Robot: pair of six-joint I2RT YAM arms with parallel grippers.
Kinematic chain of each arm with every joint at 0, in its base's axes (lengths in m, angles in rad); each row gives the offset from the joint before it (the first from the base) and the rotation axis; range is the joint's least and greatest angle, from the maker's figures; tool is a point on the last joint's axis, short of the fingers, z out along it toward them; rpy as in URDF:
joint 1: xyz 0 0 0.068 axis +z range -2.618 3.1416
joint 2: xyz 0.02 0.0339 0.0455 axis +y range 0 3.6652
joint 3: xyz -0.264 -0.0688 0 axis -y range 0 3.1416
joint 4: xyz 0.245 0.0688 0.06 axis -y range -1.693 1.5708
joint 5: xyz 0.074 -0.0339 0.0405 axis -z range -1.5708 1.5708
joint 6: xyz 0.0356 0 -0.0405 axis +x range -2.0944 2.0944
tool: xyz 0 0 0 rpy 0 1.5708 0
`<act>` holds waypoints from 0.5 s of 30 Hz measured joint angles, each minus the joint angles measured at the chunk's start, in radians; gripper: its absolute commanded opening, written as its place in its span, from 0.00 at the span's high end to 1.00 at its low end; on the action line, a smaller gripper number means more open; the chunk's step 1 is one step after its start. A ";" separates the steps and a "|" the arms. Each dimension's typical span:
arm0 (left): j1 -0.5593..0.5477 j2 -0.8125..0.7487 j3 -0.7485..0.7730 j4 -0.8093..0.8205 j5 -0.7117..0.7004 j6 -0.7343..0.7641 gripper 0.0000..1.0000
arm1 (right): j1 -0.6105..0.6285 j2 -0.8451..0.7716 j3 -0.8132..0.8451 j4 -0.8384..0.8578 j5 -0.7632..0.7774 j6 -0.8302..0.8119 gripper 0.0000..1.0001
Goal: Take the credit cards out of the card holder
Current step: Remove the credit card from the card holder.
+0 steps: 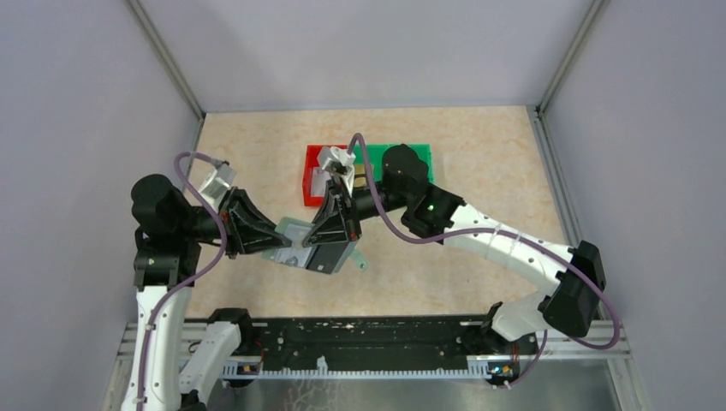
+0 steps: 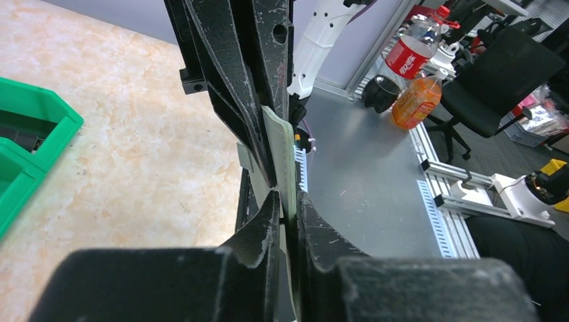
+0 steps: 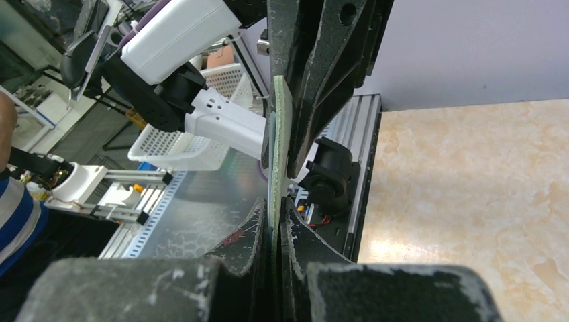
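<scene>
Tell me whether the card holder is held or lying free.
Held. The left gripper and the right gripper each pinch the card holder edge-on.

Card holder (image 1: 294, 233) between left gripper (image 1: 281, 246) and right gripper (image 1: 330, 257)

- Left arm (image 1: 163, 210) rises at the near left, forearm reaching right toward centre.
- Left gripper (image 1: 284, 247) is pinched on the card holder (image 1: 294, 232).
- Right arm (image 1: 505, 244) arcs in from the near right.
- Right gripper (image 1: 329, 257) points leftward, clamped tight on the card holder.
</scene>
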 measured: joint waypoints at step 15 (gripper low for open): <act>0.001 0.048 0.017 -0.100 -0.240 0.093 1.00 | -0.152 -0.130 -0.027 0.041 0.257 0.097 0.39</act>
